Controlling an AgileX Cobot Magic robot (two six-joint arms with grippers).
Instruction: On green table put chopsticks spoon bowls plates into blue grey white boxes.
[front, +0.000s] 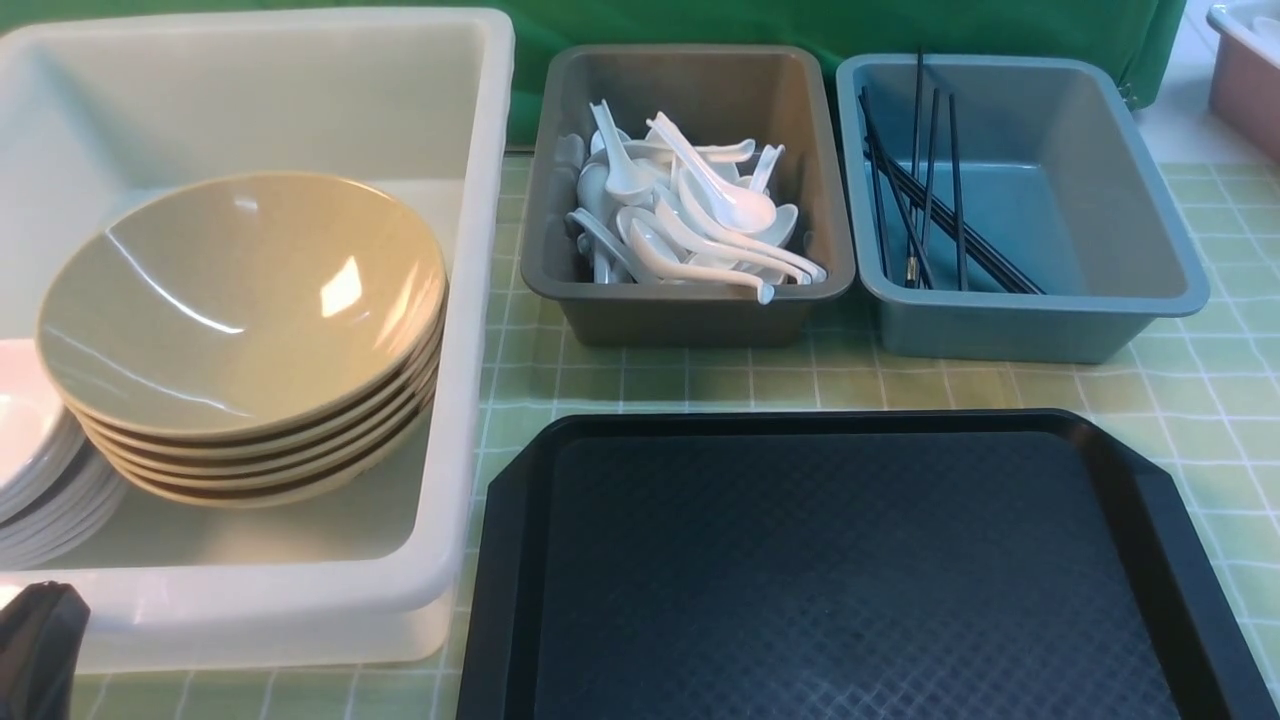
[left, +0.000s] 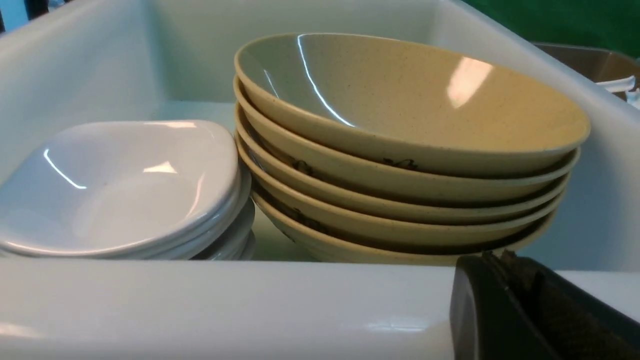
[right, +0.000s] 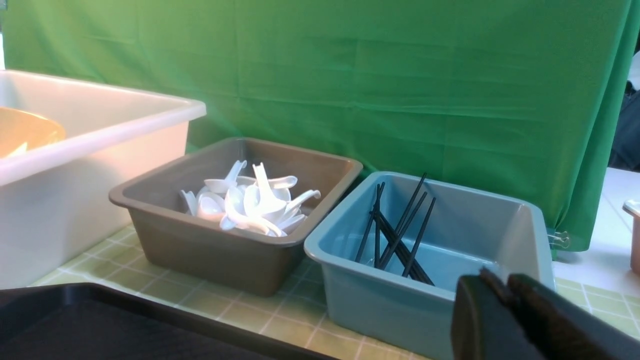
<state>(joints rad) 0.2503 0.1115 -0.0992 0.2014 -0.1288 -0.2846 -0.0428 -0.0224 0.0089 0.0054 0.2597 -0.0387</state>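
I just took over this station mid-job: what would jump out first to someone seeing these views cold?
The stack of tan bowls fills the white box on the left, beside a stack of white plates. A heap of white spoons lies in the grey box at centre, black chopsticks in the blue box beside it. Nearest, the black tray is bare.

Black tray (front: 850, 560) on checked green tablecloth (front: 1200, 400), green backdrop curtain (right: 400, 75) behind, pinkish bin (front: 1245, 80) far right

No readable text, label, brand, number or sign shows on any box, dish or tray in these views.
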